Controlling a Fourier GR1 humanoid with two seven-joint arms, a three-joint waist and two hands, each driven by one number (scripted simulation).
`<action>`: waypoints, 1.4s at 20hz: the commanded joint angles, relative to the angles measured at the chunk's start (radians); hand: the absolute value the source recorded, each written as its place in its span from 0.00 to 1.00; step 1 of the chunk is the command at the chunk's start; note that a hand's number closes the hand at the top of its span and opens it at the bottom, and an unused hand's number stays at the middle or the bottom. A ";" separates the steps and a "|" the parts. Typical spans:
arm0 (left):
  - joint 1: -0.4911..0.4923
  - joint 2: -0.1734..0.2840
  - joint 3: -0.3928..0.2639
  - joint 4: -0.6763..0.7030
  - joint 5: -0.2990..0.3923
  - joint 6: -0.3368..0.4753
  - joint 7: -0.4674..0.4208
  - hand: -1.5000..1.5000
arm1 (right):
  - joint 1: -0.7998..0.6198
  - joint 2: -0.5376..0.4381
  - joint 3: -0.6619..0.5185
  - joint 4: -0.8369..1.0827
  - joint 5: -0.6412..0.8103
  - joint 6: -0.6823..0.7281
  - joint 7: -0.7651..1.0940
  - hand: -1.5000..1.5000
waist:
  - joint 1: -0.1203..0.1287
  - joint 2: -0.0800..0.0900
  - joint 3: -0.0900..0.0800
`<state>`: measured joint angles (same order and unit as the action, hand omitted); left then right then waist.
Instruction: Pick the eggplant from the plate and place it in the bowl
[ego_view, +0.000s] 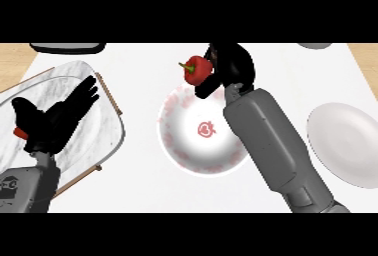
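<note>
Vegetable: red body with a green stem (195, 70), more like a pepper than an eggplant; it is held up over the far rim of the patterned dish and does not appear to rest on it.
Right hand: black fingers (229, 62) are curled round the vegetable from its right side, gripping it; part of the body is hidden behind them.
Right forearm: the grey forearm (273, 145) slants across the right side of the patterned dish, likely because the reach runs from the counter's near edge to the dish's far rim.
Patterned dish: white with red mottling and a red mark at its centre (184, 145), mid-counter, nothing lying in it.
White dish: plain (347, 140), near the counter's right edge, just beside the forearm; of the two dishes, the patterned one looks to be the bowl.
Left hand: open, fingers straight (55, 117), resting above the marbled tray (103, 140) at the counter's left edge, out of the working arm's way.
Counter: pale top (148, 190); a dark-rimmed object (66, 48) sits at its far left corner.
Stage: as a judgement, the pick looks done and the carry to the bowl is all but made.
Risk: the rounded body could turn in the fingers on the way.
</note>
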<state>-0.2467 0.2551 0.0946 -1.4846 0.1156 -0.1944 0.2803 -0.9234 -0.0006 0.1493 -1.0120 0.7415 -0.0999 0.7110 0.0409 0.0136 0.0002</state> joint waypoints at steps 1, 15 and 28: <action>-0.032 -0.026 -0.023 -0.005 -0.012 0.017 0.013 0.50 | -0.026 0.001 -0.033 0.157 -0.166 -0.155 -0.022 1.00 | 0.026 0.006 0.001; -0.011 -0.037 -0.017 -0.006 -0.022 0.029 0.024 0.50 | -0.192 0.001 -0.074 0.482 -0.340 -0.542 -0.414 0.00 | 0.003 -0.003 0.000; 0.023 0.032 0.071 0.015 0.014 -0.013 0.006 0.50 | 0.061 -0.168 -0.054 0.083 -0.295 -0.505 -0.361 0.00 | -0.080 -0.030 -0.001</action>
<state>-0.2259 0.2711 0.1463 -1.4755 0.1203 -0.1982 0.2809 -0.9426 -0.1127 0.0534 -0.7472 0.4245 -0.6560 0.2873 -0.0154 -0.0075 -0.0001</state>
